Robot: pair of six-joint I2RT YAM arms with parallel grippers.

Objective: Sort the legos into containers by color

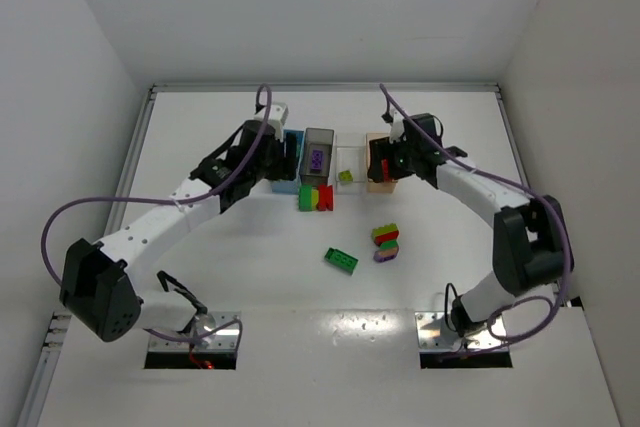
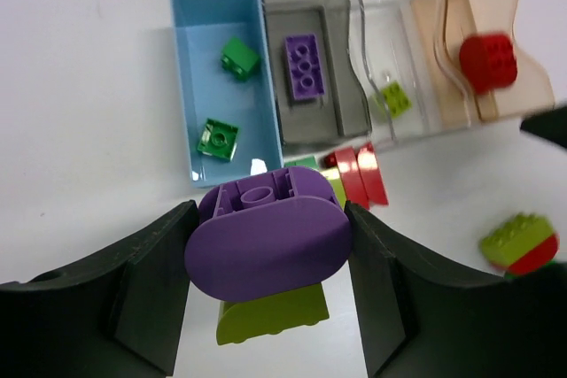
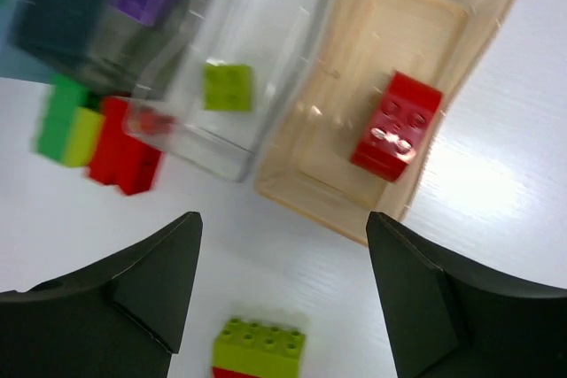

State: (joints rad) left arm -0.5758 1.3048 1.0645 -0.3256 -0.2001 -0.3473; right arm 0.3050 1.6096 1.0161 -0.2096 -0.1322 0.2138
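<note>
My left gripper (image 2: pixel 270 210) is shut on a purple rounded lego (image 2: pixel 266 245) with a yellow-green piece (image 2: pixel 270 316) stuck under it, just in front of the blue bin (image 2: pixel 186 86). That bin holds two green legos (image 2: pixel 218 139). A purple brick (image 2: pixel 303 66) lies in the dark grey bin (image 2: pixel 345 59), a yellow-green one (image 3: pixel 227 86) in the clear bin (image 3: pixel 266 33), and a red one (image 3: pixel 396 126) in the tan bin (image 3: pixel 354 183). My right gripper (image 3: pixel 283 219) is open and empty, hovering over the table beside the tan bin.
A green, yellow-green and red cluster (image 1: pixel 317 197) sits right in front of the bins. A green brick (image 1: pixel 341 260) and a mixed stack (image 1: pixel 386 242) lie mid-table. The two grippers (image 1: pixel 290 155) (image 1: pixel 380 160) flank the bin row.
</note>
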